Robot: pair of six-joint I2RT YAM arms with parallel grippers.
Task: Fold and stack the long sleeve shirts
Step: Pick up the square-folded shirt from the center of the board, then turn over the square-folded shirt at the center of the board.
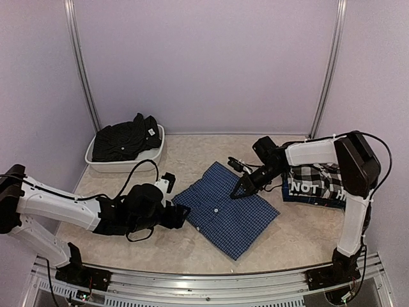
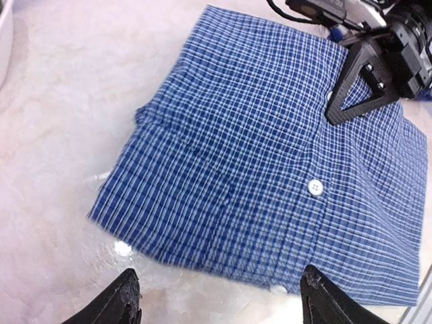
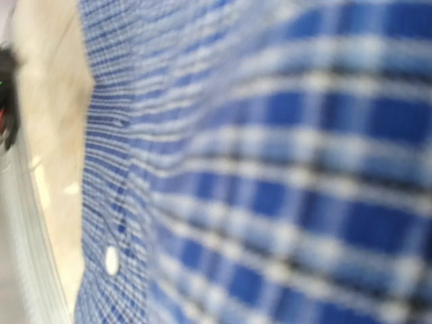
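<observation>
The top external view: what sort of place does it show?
Probably a robot test booth for folding laundry, not a home: plain lilac walls with metal rails enclose a beige marbled table, and a white plastic tub holds a crumpled black shirt.

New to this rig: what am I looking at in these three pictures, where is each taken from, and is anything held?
Two robot arms stand at the near edge of a table. The wide picture looks down from above and behind them; the other two come from wrist cameras. A folded blue checked shirt lies in the middle, a black-and-white checked shirt at the right, a black shirt in a white tub at the back left. The left gripper is open at the blue checked shirt's edge, holding nothing. The right gripper is down on that shirt; whether it grips is unclear, as its own camera shows only blurred cloth.
</observation>
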